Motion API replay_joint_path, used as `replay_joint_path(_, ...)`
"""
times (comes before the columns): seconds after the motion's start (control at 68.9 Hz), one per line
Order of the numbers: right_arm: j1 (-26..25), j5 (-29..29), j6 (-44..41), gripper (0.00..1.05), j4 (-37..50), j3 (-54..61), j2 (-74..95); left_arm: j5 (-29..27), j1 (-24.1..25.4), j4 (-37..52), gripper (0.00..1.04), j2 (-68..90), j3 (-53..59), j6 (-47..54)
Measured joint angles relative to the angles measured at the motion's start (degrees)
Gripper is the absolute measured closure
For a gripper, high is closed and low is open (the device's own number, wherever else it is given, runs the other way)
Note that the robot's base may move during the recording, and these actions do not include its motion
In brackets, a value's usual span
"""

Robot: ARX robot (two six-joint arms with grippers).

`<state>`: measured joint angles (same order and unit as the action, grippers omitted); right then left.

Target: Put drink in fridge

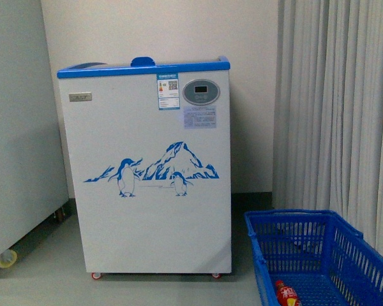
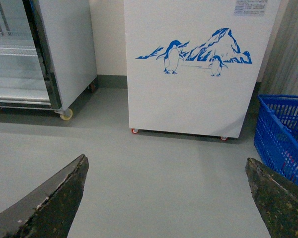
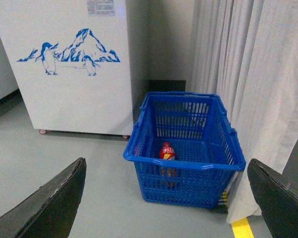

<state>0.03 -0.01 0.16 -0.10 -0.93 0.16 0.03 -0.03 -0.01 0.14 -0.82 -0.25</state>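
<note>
The fridge (image 1: pixel 153 172) is a white chest cooler with a blue rim, a penguin-and-mountain graphic and an oval grey display. It stands ahead on small casters and also shows in the left wrist view (image 2: pixel 193 69) and the right wrist view (image 3: pixel 74 69). The drink (image 3: pixel 167 151), a small bottle with a red cap and red label, lies inside a blue plastic basket (image 3: pixel 186 166) on the floor right of the fridge. Its top also shows in the front view (image 1: pixel 286 294). My left gripper (image 2: pixel 166 171) is open over bare floor. My right gripper (image 3: pixel 166 171) is open, short of the basket.
A plain grey-white cabinet on casters (image 1: pixel 19 127) stands left of the fridge; the left wrist view shows its glass front and shelves (image 2: pixel 15 54). Pale curtains (image 1: pixel 338 108) hang on the right behind the basket (image 1: pixel 319 255). A yellow floor line (image 3: pixel 242 228) runs by the curtain.
</note>
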Motion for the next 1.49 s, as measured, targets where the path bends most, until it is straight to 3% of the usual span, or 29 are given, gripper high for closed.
replay_joint_path(1.494, 0.0, -0.02, 0.0, 0.08, 0.0, 0.0, 0.0, 0.0, 0.0, 0.0, 0.08, -0.02, 0.0, 0.0)
